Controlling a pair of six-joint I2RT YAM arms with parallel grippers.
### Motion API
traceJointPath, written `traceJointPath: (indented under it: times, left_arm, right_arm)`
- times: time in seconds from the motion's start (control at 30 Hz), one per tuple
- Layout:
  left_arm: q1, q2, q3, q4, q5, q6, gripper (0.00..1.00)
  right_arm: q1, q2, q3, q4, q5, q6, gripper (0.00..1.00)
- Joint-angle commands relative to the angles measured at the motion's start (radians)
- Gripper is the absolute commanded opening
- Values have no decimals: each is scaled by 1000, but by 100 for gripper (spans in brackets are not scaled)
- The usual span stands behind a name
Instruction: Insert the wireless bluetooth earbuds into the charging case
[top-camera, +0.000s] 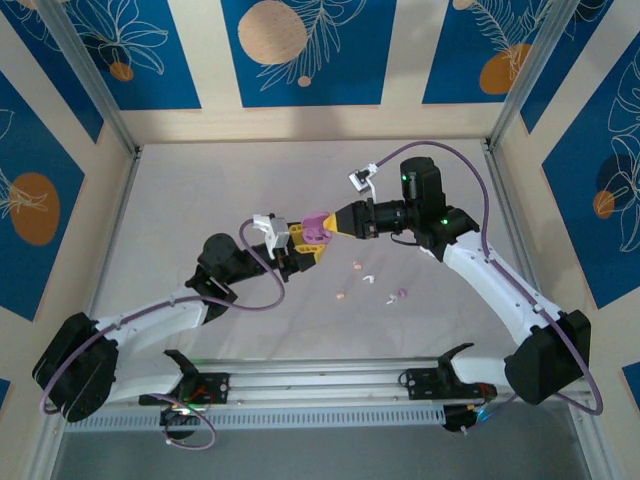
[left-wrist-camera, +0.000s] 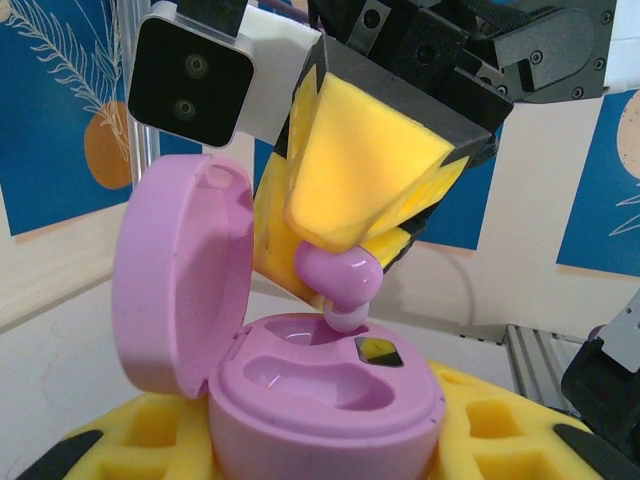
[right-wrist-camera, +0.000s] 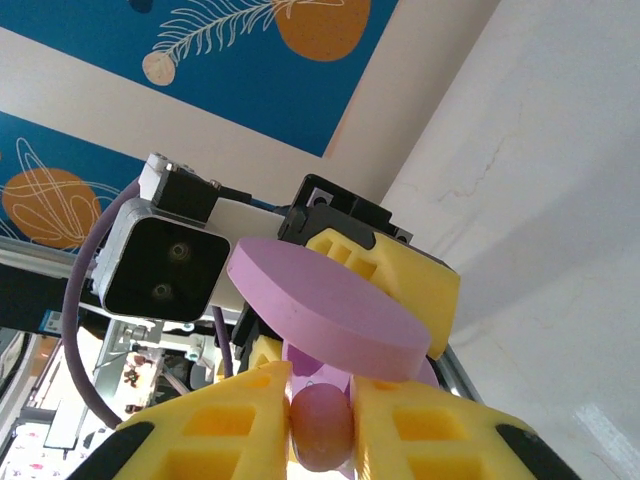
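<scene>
Over the table (top-camera: 200, 190), my left gripper (top-camera: 303, 243) is clamped on the purple charging case (left-wrist-camera: 330, 410) from both sides, with the lid (left-wrist-camera: 175, 280) standing open above its jaws. My right gripper (top-camera: 338, 222) is pinched tight on a purple earbud (left-wrist-camera: 340, 280), which hangs just below its pads, stem down, over the rear well (left-wrist-camera: 290, 328). I think the tip touches the well's edge, though the angle leaves that unclear. I'd line the stem up with the well, ease straight down, and let go only once it seats. Other earbuds (top-camera: 343, 296) lie loose, well apart from both sets of jaws.
</scene>
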Motion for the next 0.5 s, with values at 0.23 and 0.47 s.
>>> traceJointPath:
  times: [0.23, 0.47]
  left_arm:
    - [-12, 12, 35, 71, 38, -7, 25]
    - [-13, 10, 33, 74, 37, -6, 25]
  right_arm:
    - [25, 13, 36, -13, 36, -19, 22]
    - [32, 21, 48, -58, 54, -46, 22]
